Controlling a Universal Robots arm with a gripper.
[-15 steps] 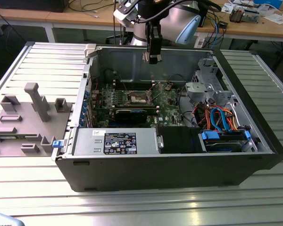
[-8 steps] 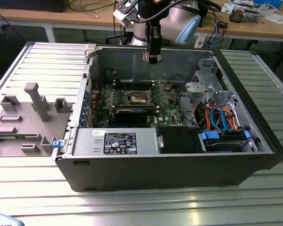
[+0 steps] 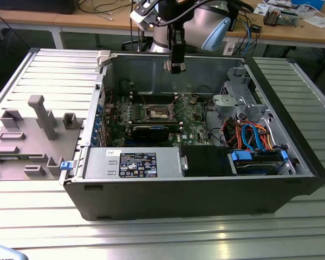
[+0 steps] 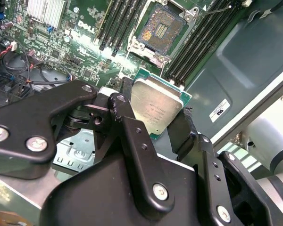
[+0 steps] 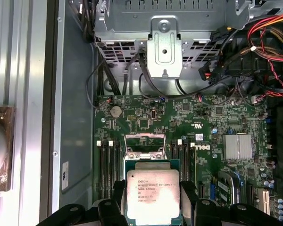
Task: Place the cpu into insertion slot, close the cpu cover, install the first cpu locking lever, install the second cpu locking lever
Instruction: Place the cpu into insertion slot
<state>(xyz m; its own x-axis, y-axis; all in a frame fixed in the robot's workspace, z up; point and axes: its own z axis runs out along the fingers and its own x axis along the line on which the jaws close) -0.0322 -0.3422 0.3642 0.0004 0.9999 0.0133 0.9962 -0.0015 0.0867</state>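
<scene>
- While my black two-fingered claw (image 4: pixel 153 114) is clamped on the small flat square cpu with a silver-grey metal lid (image 4: pixel 156 106), one black finger (image 4: pixel 119 106) presses on each of two opposite edges. The chip lies level on its green base, lid toward my wrist.
- In both wrist views the chip's edges run parallel with the socket frame's.
- Seen in the exterior view, the square dark insertion slot in its silver frame (image 3: pixel 161 112) sits at about six o'clock from me, well apart and lower down.
- That slot lies open, its contact field bare, on the green motherboard (image 5: pixel 217 127) inside the dark grey metal computer case (image 3: pixel 206 200).
</scene>
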